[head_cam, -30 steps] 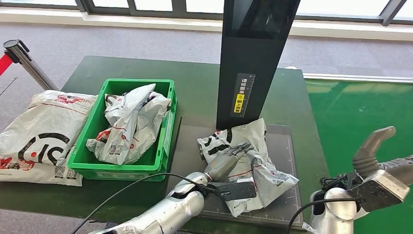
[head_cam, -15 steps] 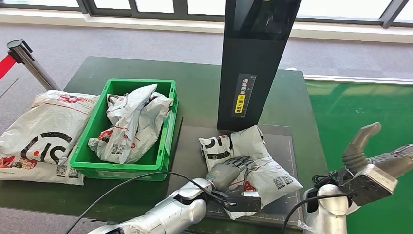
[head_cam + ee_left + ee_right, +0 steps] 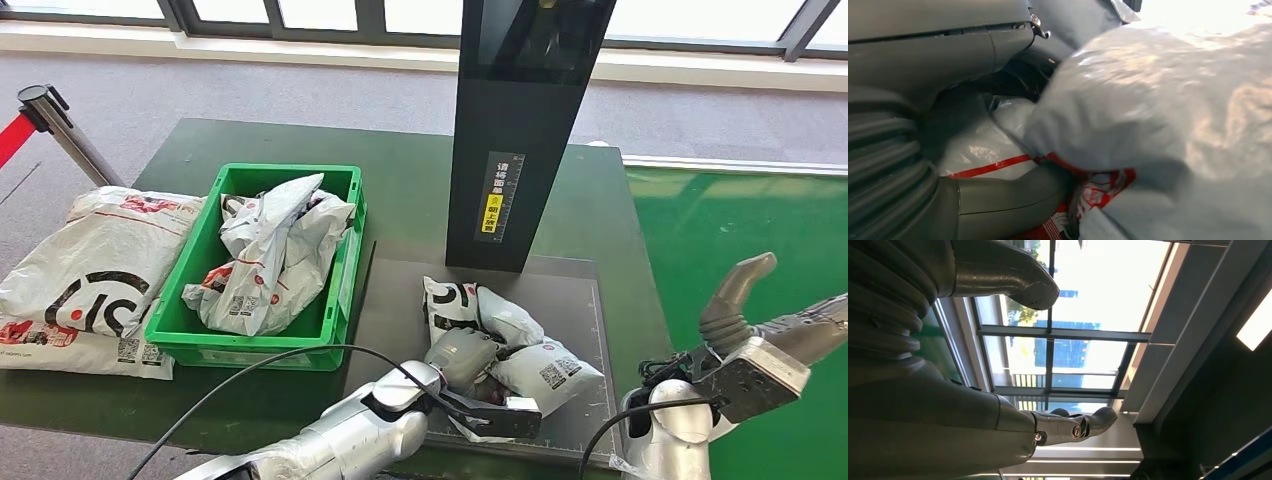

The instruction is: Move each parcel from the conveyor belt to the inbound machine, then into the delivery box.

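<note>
Crumpled white parcel bunched on the dark inbound machine platform, green delivery box holding parcels alongside

One crate, perhaps four parcels.

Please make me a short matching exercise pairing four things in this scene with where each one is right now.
Things:
1. crumpled parcel
2. large flat parcel
3. green crate
4. right robot hand

Places:
A. raised with fingers apart, holding nothing, over the green floor area
B. on the green table, between the large flat parcel and the scanner platform
C. on the dark platform at the foot of the black tower, gripped by the left robot hand
D. lying flat on the table, outside the crate

Pairs: 1-C, 2-D, 3-B, 4-A
</note>
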